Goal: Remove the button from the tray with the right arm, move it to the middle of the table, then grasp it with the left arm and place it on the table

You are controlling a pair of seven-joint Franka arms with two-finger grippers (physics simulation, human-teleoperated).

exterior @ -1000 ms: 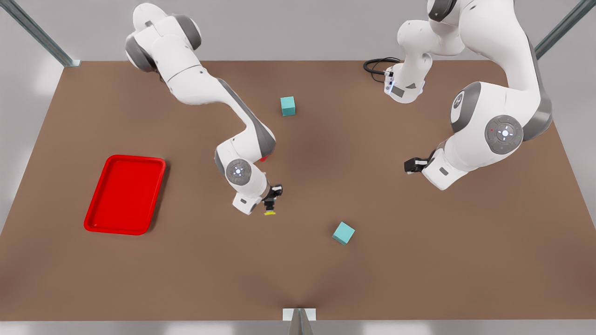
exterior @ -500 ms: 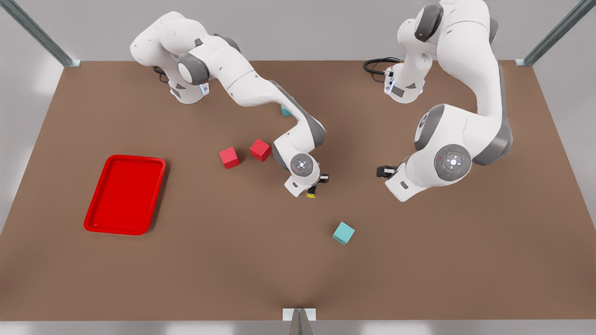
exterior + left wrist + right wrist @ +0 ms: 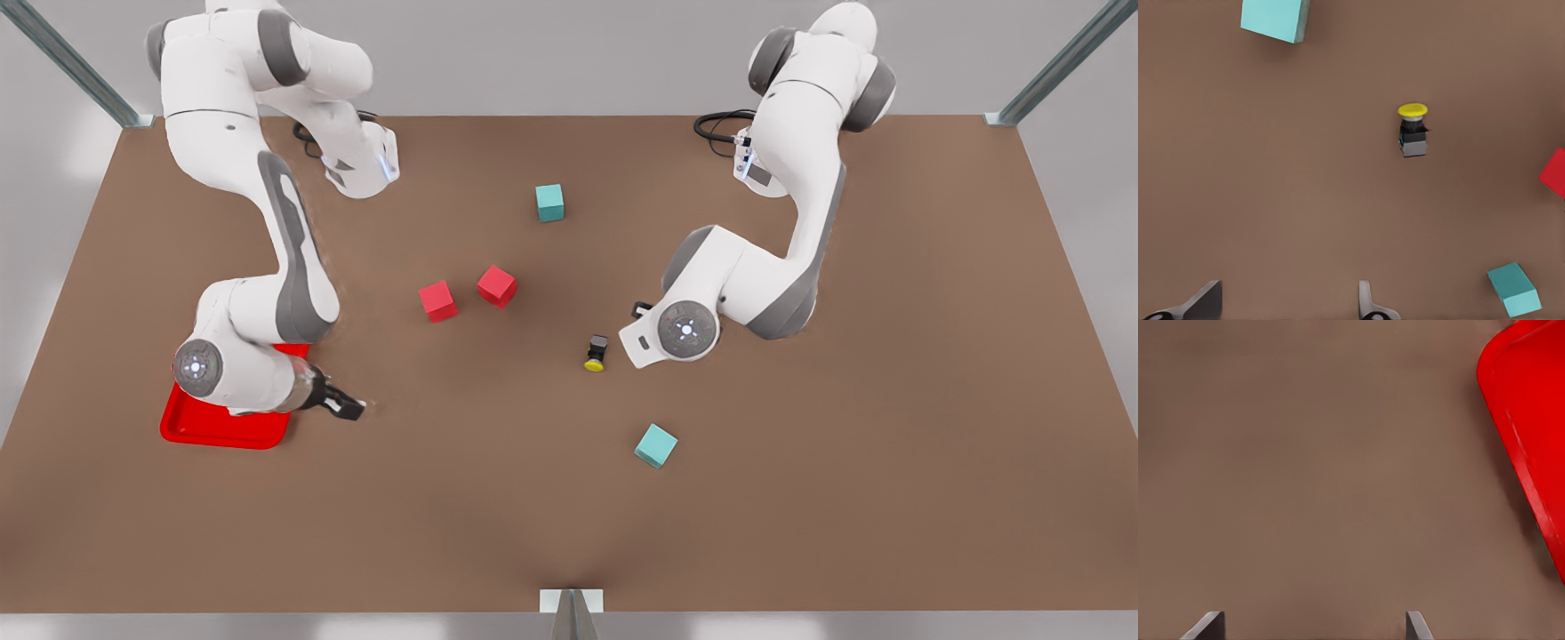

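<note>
The button (image 3: 596,353) lies on its side mid-table, at one o'clock of the open left gripper (image 3: 1288,303); drop squarely over its black body; right gripper (image 3: 1315,625), open, waits beside the tray (image 3: 182,425).

button (image 3: 596,353): bare table (image 3: 498,498) all around | nearest obstacles: teal cube (image 3: 655,444), red cubes (image 3: 496,286), both well apart

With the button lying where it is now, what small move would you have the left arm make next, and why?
Probably bring the left gripper over the button and lower it. The button lies on its side on the table near the middle, free of both grippers, and the left gripper's fingers are open just beside it. The right gripper waits open by the tray.
</note>
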